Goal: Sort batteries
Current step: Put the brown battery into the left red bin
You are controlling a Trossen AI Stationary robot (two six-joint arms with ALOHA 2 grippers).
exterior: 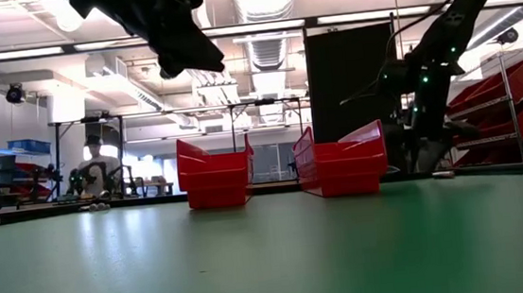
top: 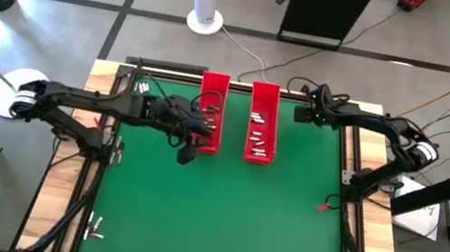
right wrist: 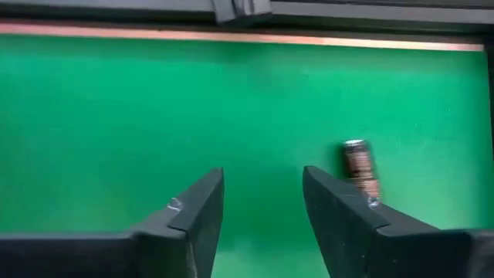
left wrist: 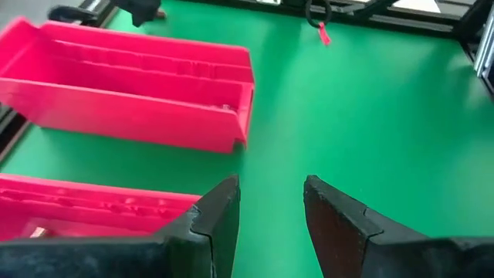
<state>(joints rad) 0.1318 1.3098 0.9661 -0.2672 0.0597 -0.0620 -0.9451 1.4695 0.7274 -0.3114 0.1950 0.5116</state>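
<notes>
I see my right pincer (right wrist: 258, 208), fingers apart and empty, with a small dark cylindrical battery (right wrist: 359, 168) on the green worktop (right wrist: 154, 108) beside its right finger, lower right of frame, long axis parallel to the fingers.

my right gripper (right wrist: 258, 208) fingers parted, nothing between | over green mat (right wrist: 154, 116) | one dark battery (right wrist: 359, 170) lying on mat, just beside one finger (right wrist: 347, 224), touching unclear | mat's far edge strip (right wrist: 231, 35) well beyond battery
</notes>
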